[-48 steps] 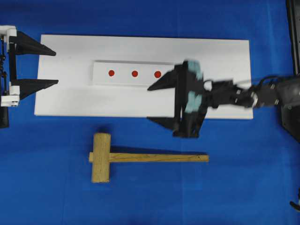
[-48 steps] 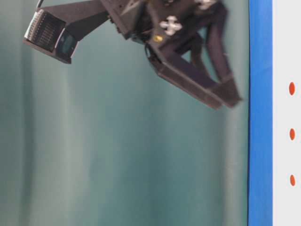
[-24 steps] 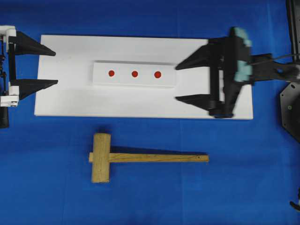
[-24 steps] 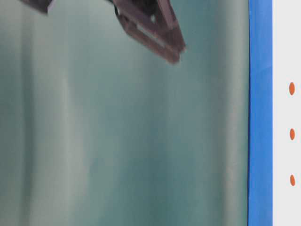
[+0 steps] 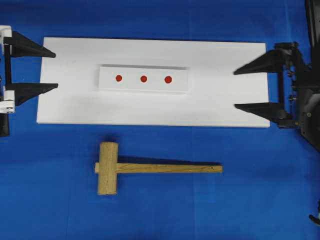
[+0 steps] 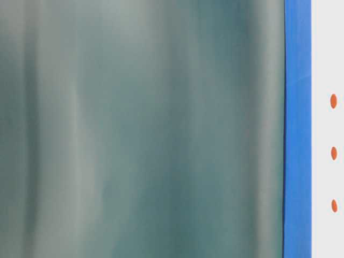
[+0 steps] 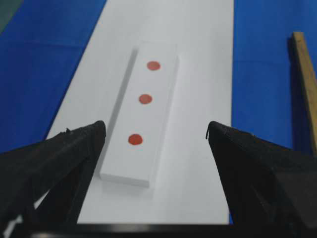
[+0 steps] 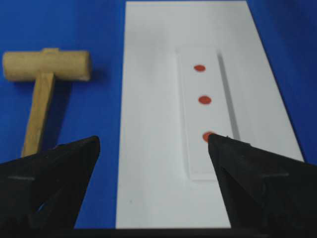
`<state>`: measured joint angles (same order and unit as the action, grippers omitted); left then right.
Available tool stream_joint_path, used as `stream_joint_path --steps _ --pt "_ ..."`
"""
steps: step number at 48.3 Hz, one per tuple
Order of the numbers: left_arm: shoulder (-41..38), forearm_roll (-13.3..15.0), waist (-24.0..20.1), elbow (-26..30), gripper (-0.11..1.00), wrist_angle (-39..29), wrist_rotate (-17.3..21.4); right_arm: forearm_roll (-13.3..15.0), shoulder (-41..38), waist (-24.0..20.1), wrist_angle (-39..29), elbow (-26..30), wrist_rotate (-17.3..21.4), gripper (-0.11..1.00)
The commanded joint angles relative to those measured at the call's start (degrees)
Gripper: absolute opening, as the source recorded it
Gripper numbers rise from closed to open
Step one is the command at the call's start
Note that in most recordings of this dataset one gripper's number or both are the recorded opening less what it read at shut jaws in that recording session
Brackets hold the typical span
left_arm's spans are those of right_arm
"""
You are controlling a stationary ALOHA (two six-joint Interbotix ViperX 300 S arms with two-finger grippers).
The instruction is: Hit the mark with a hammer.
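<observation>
The wooden hammer lies flat on the blue cloth below the white board, head to the left, handle pointing right; it also shows as the hammer and as a handle edge. Three red marks sit in a row on a small raised white block; the marks show in every view. My left gripper stands open at the board's left end, empty. My right gripper stands open at the board's right end, empty.
The large white board rests on blue cloth. The table-level view is mostly a blurred teal backdrop. A black arm base stands at the right edge.
My right gripper has drawn back to the right, from over the board near the marks to the board's right end, and has left the table-level view. The left gripper shifted slightly.
</observation>
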<state>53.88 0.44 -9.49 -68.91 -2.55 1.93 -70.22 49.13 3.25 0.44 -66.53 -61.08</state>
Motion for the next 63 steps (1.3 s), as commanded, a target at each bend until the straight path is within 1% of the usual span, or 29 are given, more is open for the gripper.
stream_joint_path --steps 1,8,16,27,38,63 --pt "0.44 0.09 0.09 0.26 0.81 0.18 0.26 0.18 2.2 0.09 0.35 -1.32 -0.09 0.83" --pt "1.67 0.09 0.09 -0.53 0.81 0.09 0.35 0.09 4.39 0.09 0.44 -4.75 -0.09 0.83" --pt "3.08 0.09 0.44 -1.67 0.81 -0.09 0.53 0.0 4.92 0.09 1.32 -7.12 -0.09 0.83" --pt "5.36 0.09 2.99 -3.69 0.81 -1.14 0.62 -0.18 5.54 0.09 1.67 -9.23 -0.09 0.8" --pt "6.42 0.09 5.27 -5.1 0.81 -0.97 0.7 -0.26 6.42 0.09 1.49 -9.76 0.0 0.8" --pt "7.12 0.09 5.36 -5.62 0.81 -0.88 0.7 -0.26 6.42 0.09 1.58 -9.93 0.0 0.8"
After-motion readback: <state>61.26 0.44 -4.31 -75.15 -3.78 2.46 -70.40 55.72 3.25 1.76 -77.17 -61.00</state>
